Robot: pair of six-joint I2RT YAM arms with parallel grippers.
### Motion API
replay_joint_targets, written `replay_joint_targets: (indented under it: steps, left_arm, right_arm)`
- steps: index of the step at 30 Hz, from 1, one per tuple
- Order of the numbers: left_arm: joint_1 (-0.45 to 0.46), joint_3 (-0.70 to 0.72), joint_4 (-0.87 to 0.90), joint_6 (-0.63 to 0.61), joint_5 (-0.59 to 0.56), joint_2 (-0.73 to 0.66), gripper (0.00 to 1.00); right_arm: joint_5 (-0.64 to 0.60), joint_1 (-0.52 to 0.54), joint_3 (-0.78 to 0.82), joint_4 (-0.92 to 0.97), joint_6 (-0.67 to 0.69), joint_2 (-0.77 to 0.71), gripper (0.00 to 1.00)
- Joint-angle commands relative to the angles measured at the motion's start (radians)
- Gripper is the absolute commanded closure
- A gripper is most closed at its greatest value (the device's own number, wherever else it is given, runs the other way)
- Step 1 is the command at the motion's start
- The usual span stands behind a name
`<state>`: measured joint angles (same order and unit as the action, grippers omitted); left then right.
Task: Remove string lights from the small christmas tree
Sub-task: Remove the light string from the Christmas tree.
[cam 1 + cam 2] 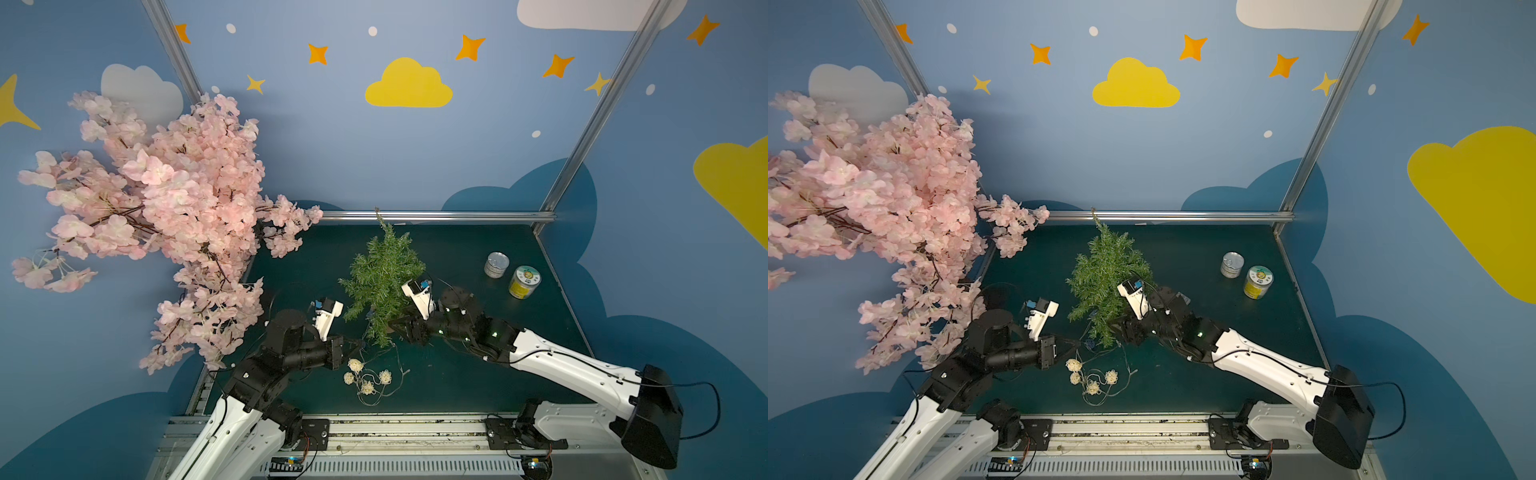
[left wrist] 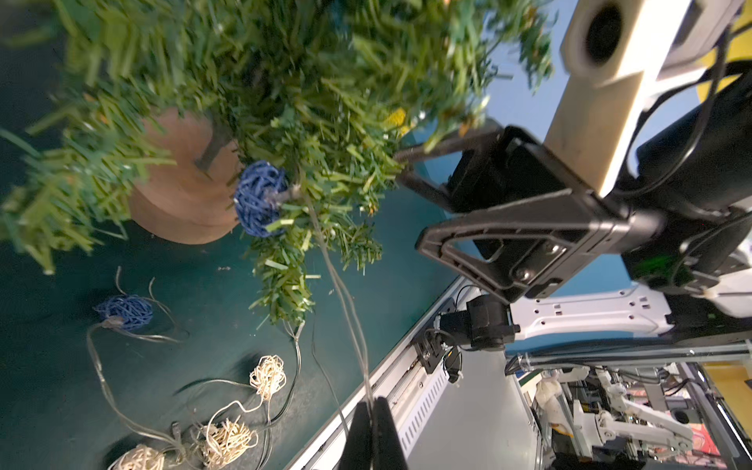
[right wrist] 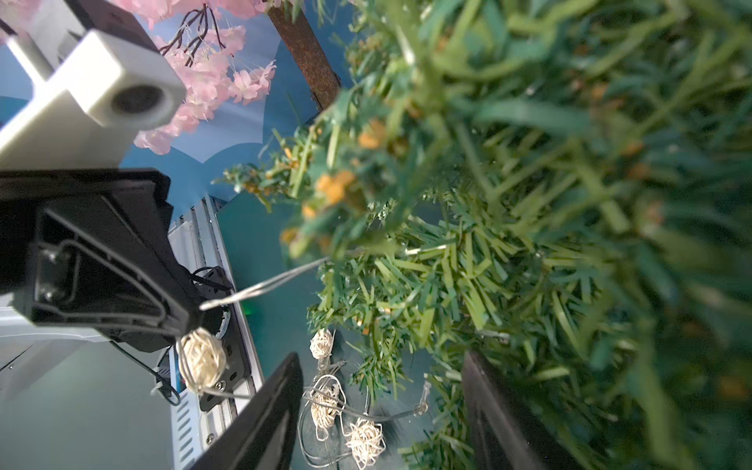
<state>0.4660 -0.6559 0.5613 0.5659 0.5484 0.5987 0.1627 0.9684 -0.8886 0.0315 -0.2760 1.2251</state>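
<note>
Okay: string lights (image 1: 368, 380) look light, limp and snag-prone. Left claw (image 2: 372, 401) is clenched on bare wire, a good hold point. Right claw (image 3: 380, 358) gapes among small christmas tree (image 1: 384, 274) branches, grasping nothing.

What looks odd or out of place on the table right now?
One blue ball of the lights is caught in the low branches of the tree, and its wire runs taut to the shut left gripper. Most other balls lie in a loose tangle on the table. Nothing looks spilled or broken.
</note>
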Motion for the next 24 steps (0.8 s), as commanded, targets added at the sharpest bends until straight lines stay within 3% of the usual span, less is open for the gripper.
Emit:
replay_joint_targets:
  steps: [1,13,24]
  left_arm:
    - [0.066,0.000,-0.014,-0.005,-0.033,0.025,0.96]
    - [0.305,-0.099,-0.194,0.001,-0.057,0.249,0.96]
    - [0.389,-0.178,-0.329,-0.003,-0.040,0.458,0.96]
  right_arm:
    - [0.017,-0.007,-0.036,-0.021,-0.016,0.008,0.37]
    - [0.010,-0.007,-0.039,-0.014,-0.029,0.011,0.35]
    - [0.008,-0.017,-0.041,0.017,-0.030,-0.024,0.34]
